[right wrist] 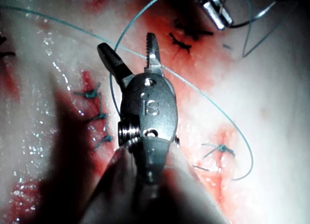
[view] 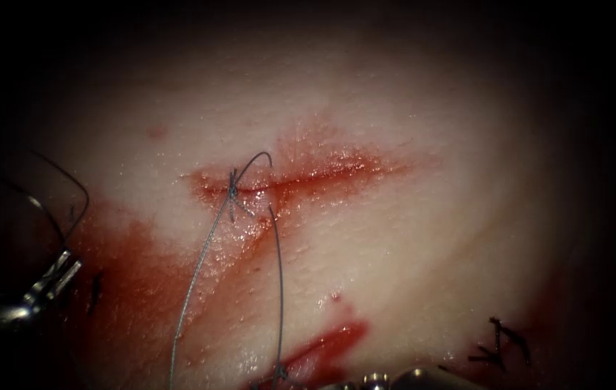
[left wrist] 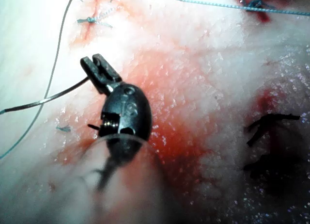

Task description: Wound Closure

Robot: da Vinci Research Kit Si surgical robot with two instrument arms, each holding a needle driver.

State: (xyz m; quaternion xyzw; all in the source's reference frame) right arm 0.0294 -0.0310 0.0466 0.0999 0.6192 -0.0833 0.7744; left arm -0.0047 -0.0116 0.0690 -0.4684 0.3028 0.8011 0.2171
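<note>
Nearby, knotted thread (view: 232, 189) across the cut (view: 300, 177), red fluid (view: 322, 350) below.

A surgical training bench: stitched tissue (view: 409, 238) smeared with red fluid (view: 134, 289), trailing thread (view: 196, 274).

Pale pink-white pork tissue (view: 423, 238), glossy. Red fluid (view: 141, 289) staining cut and lower-left area, darker red pool near bottom. Grey-blue thread (view: 196, 278) with small knot at cut. Dark black stitches (view: 499, 343) at lower right. Silver metal left tool (view: 51, 278); silver right tool (right wrist: 133, 59), serrated jaws.
</note>
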